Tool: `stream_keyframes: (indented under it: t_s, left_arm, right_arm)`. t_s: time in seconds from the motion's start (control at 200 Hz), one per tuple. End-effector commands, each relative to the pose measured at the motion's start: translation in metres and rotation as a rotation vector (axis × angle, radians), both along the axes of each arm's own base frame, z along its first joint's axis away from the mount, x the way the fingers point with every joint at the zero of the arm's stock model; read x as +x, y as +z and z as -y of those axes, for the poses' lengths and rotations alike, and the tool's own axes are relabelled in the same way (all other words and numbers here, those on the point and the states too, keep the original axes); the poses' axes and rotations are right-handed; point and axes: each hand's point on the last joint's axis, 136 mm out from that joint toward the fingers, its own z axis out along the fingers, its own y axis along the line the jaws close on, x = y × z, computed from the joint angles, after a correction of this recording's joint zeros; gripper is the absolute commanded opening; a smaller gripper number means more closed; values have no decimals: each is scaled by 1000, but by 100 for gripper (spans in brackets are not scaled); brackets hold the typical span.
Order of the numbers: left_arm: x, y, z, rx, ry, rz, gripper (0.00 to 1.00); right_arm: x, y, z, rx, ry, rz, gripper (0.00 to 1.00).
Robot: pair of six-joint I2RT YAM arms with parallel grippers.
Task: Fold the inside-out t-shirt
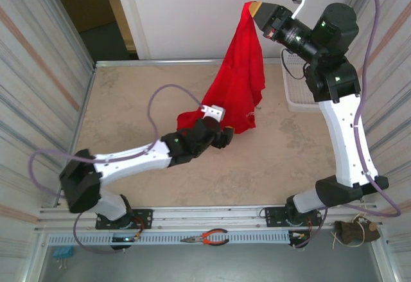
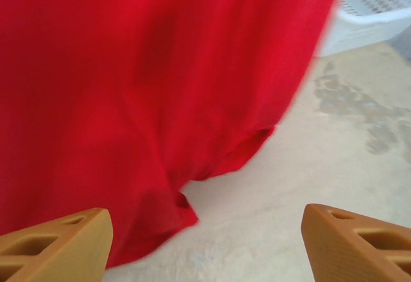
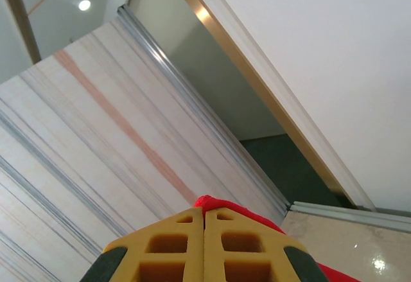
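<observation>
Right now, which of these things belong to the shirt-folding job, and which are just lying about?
Part of the job: red t-shirt; right end effector, shut on its top; left end effector, open by its hem.
Lying about: white basket, far right; pliers, at the near edge.

Top camera looks down from behind; left wrist faces the shirt [image 2: 128, 70] closely; right wrist tilts upward; all 3 share it.

Surface finishes
t-shirt [image 1: 237, 83] was matt, wrinkly cloth; table [image 1: 128, 108] smooth, faintly glossy; basket [image 2: 372, 22] white perforated plastic.
</observation>
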Motion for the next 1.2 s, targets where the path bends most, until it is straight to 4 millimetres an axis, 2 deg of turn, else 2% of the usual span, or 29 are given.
stream_keyframes:
  t_s: [0.0,0.13,0.175,0.19,0.205,0.25,0.271,0.366,0.546,0.626,0.711,0.817,0.882,0.907,0.952,0.997,1.022,1.067,1.142,1.157,1.197]
  left_arm:
    - [36,35,22,-2,65,119,79]
    - [64,29,50,39,72,113,80]
    - [71,25,56,39,62,99,75]
    - [73,25,58,33,54,93,69]
    - [74,23,59,28,44,84,60]
    - [76,25,60,-3,21,64,16]
    - [76,28,58,-12,20,64,0]
    - [68,60,34,-55,22,116,0]
    - [41,172,-31,-263,-42,214,0]
    - [30,212,-56,-362,-121,198,0]
    - [16,243,-74,-438,-211,181,0]
    - [5,257,-84,-475,-298,140,0]
    - [15,247,-90,-462,-285,95,0]
    - [24,240,-95,-450,-256,72,7]
    - [42,223,-103,-433,-196,25,24]
    - [61,206,-111,-421,-146,-16,39]
    - [73,194,-116,-408,-113,-40,44]
    - [93,171,-126,-393,-57,-93,47]
    - [122,135,-139,-388,4,-200,57]
    - [126,127,-142,-387,15,-223,57]
    - [136,110,-148,-373,38,-262,58]
  right_arm:
    - [-24,26,1,29,23,69,0]
    - [-44,43,8,42,19,109,0]
    - [-52,51,12,46,14,126,0]
    - [-55,53,13,47,12,134,0]
    - [-57,56,14,47,10,140,0]
    - [-66,65,18,45,0,163,0]
    - [-70,69,21,42,-7,175,0]
    - [-90,89,37,33,-52,236,0]
    - [-121,123,68,53,-154,349,0]
    - [-134,131,75,66,-174,381,0]
    - [-143,134,78,78,-174,393,0]
    - [-144,132,77,96,-160,386,0]
    - [-131,122,75,92,-168,351,0]
    - [-124,117,74,86,-171,334,0]
    - [-107,103,72,77,-182,291,0]
    - [-83,83,68,61,-200,232,0]
    - [-70,71,68,52,-215,199,0]
    - [-41,42,65,34,-245,126,0]
    - [11,-16,61,-10,-299,-7,0]
    - [26,-38,60,-29,-312,-56,0]
    - [55,-76,59,-57,-342,-128,0]
